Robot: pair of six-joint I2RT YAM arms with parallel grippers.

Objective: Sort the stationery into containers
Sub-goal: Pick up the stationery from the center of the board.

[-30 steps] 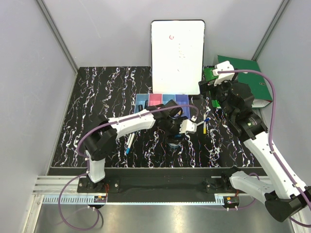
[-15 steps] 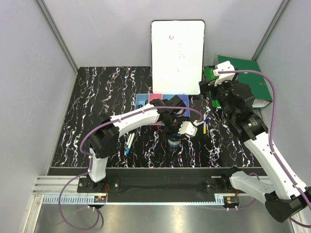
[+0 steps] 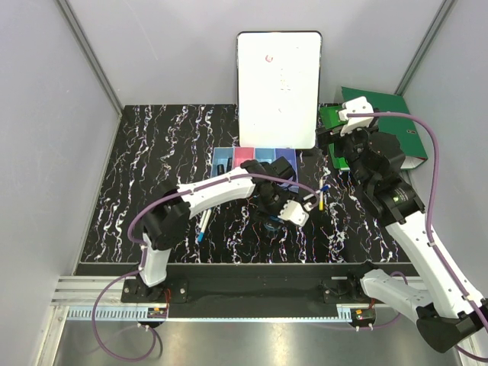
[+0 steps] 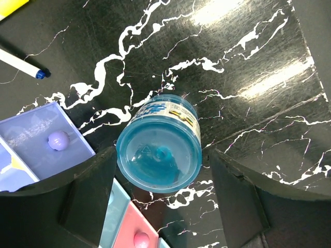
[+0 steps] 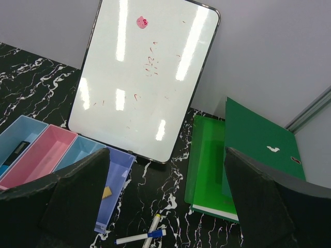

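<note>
A round blue jar (image 4: 159,150) lies on the black marbled table between the spread fingers (image 4: 83,206) of my left gripper (image 4: 163,173), with gaps on both sides. It also shows in the top view (image 3: 272,227), under my left gripper (image 3: 279,216). The four joined bins (image 3: 255,157) stand just behind. The purple bin (image 5: 115,178) holds a tiny tan block (image 5: 107,192). The far-left blue bin (image 5: 20,137) holds a dark item (image 5: 18,150). A white pen and a yellow one lie right of the bins. My right gripper (image 5: 168,206) is open, empty and raised above the table.
A large white board (image 3: 278,88) leans on the back wall behind the bins. A green binder (image 3: 385,126) lies at the back right. Two more slim pens lie beside my left forearm. Grey walls close in the table on three sides.
My left wrist has swung a little to the right over the jar, which stays on the table. The right arm has lifted slightly.
</note>
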